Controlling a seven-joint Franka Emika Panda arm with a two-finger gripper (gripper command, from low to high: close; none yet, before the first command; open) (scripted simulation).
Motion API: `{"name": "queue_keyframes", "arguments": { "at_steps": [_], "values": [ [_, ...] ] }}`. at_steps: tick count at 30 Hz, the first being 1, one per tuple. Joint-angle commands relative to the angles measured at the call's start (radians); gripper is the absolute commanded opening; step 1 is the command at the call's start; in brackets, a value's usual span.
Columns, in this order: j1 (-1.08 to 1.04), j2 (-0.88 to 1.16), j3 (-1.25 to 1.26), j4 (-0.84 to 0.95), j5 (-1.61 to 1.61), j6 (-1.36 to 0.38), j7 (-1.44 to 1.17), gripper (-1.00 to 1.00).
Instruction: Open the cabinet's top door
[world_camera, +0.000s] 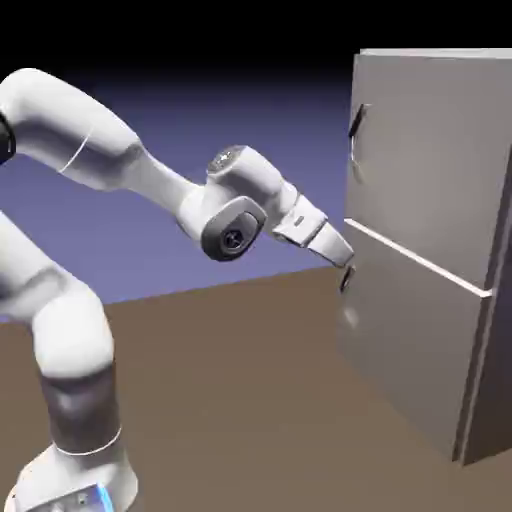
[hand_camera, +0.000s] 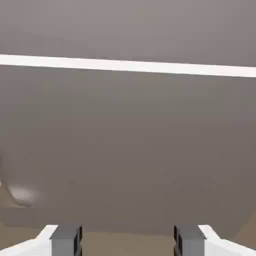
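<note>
A tall grey cabinet (world_camera: 425, 250) is standing on a brown floor (world_camera: 230, 380) at the exterior view's right. Its top door (world_camera: 430, 165), the larger of two flat panels, is lying closed above a bright pale seam (world_camera: 415, 257). A dark upright handle (world_camera: 358, 121) is sitting near that door's left edge, in its upper part. Below the seam, the lower door (world_camera: 405, 340) is also lying closed, with its own small dark handle (world_camera: 347, 278) close to its upper left corner.

The end effector (world_camera: 344, 258) is pointing down and toward the cabinet, its tip appearing near the lower handle, just below the level of the seam's left end. In the hand view its two grey fingertips (hand_camera: 65, 242) are standing wide apart, with nothing between them. Whether they are touching the cabinet cannot be told.

Farther out, the white robot arm (world_camera: 75, 330) is rising from the exterior view's lower left and bending over toward the cabinet, against a blue-violet backdrop (world_camera: 280, 120).
</note>
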Motion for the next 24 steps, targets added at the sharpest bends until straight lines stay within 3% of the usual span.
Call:
{"name": "queue_keyframes", "arguments": {
  "at_steps": [1,24],
  "values": [
    [-0.025,-0.020,0.023,0.011,0.044,-0.007,-0.016,0.00],
    [-0.606,-0.468,0.552,0.270,1.044,-0.172,-0.376,0.00]
  ]
}}
